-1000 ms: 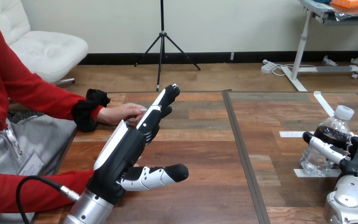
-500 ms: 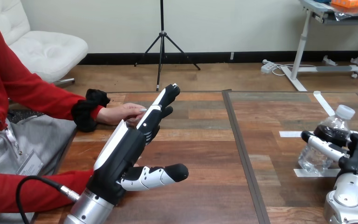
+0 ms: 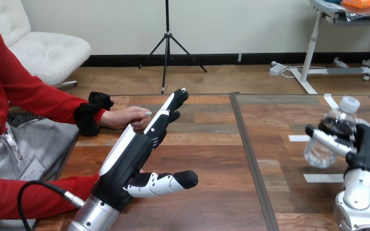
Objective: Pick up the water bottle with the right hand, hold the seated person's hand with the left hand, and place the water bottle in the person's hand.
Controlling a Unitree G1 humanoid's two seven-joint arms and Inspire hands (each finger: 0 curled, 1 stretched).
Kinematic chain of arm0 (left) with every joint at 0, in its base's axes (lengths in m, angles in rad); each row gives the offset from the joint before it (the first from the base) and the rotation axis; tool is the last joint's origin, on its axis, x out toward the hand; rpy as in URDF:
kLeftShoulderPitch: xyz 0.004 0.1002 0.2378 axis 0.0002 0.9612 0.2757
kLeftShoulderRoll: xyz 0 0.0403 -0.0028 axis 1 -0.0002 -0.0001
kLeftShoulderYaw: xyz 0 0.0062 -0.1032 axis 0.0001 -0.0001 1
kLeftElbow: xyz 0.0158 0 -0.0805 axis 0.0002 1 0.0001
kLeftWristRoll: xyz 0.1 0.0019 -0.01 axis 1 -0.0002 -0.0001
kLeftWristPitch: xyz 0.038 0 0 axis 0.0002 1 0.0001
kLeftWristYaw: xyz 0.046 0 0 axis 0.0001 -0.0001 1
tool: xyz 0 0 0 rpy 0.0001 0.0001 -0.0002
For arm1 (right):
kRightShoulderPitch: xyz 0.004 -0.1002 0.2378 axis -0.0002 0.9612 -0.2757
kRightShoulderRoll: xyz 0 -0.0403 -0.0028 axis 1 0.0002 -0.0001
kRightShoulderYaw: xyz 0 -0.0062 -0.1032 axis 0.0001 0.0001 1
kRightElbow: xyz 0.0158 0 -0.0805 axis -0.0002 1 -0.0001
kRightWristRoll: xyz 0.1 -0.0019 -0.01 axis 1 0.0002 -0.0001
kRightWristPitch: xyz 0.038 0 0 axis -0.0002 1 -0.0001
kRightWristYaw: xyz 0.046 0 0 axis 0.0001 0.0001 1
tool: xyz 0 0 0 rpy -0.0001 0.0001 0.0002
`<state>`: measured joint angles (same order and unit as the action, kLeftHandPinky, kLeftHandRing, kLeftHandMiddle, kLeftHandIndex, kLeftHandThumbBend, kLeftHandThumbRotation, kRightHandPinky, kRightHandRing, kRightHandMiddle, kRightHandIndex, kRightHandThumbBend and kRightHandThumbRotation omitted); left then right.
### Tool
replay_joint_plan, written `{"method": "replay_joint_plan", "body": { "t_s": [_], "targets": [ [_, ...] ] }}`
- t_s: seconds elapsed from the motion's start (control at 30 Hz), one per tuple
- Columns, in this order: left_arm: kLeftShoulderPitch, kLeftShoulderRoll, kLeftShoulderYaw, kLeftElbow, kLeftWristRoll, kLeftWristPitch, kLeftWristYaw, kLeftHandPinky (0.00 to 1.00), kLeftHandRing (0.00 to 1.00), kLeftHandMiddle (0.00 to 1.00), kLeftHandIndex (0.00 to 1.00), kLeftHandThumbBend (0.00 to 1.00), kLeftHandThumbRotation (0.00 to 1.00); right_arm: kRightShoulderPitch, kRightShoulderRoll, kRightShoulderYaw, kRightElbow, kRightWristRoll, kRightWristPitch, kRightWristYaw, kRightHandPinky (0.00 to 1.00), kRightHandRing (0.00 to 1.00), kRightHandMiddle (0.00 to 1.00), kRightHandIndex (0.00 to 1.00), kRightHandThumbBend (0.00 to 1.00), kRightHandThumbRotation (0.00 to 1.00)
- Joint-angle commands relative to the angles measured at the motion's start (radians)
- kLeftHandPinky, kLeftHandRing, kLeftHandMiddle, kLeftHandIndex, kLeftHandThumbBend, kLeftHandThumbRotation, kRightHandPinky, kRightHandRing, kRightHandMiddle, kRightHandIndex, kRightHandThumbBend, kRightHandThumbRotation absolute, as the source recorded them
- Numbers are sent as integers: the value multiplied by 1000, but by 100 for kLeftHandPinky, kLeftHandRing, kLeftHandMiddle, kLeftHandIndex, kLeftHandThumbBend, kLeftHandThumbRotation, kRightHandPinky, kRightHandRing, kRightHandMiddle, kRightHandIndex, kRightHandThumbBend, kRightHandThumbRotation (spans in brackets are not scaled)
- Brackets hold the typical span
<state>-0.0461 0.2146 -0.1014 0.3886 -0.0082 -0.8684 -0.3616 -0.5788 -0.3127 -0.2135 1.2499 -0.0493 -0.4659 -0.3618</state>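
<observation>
At the near left of the brown wooden table (image 3: 212, 159), the robot's left hand (image 3: 130, 163) is held up flat-fingered, holding nothing. Its fingers run straight toward the far side, slanting right, and its thumb is spread out to the right. At the near right, the right hand (image 3: 363, 151) has its fingers and thumb wrapped round the clear plastic water bottle with a white cap (image 3: 330, 137). The bottle appears to hang clear of the table, above and just beyond a white tape mark (image 3: 323, 178).

The pick-up looks done, so the step in hand seems to be the carry. The next move calls for the left hand to close on the person's hand (image 3: 125, 117), and for the bottle to cross leftward. The bottle is see-through, with a dark band round its upper body, and it tilts with the cap leaning to the far right. Farther off at the left, the person's hand is held out over the table beside the left hand's fingers. Whether the two touch cannot be told.
</observation>
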Motion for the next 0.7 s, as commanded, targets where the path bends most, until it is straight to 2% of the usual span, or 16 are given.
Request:
{"method": "replay_joint_plan", "body": {
  "t_s": [0.0,0.17,0.47,0.57,0.67],
  "targets": [
    [-69,-1,16,-9,4,9,18,97,100,100,100,100,66,-29,-6,26,-113,-19,-77,15,60,53,56,55,85,0],
    [-76,5,22,3,22,7,31,98,100,100,100,100,66,-12,-3,31,-154,-17,-77,27,57,52,57,55,86,0],
    [-85,6,32,21,33,19,58,100,100,100,100,100,64,45,3,46,-277,-23,-75,57,53,52,56,55,85,0],
    [-91,12,42,28,88,3,99,100,100,100,100,100,65,66,2,55,-321,-37,-64,50,53,52,56,55,86,0],
    [-99,13,42,43,75,-5,97,99,100,100,100,100,64,87,10,53,-364,-27,-59,67,52,53,56,55,86,0]
  ]
}}
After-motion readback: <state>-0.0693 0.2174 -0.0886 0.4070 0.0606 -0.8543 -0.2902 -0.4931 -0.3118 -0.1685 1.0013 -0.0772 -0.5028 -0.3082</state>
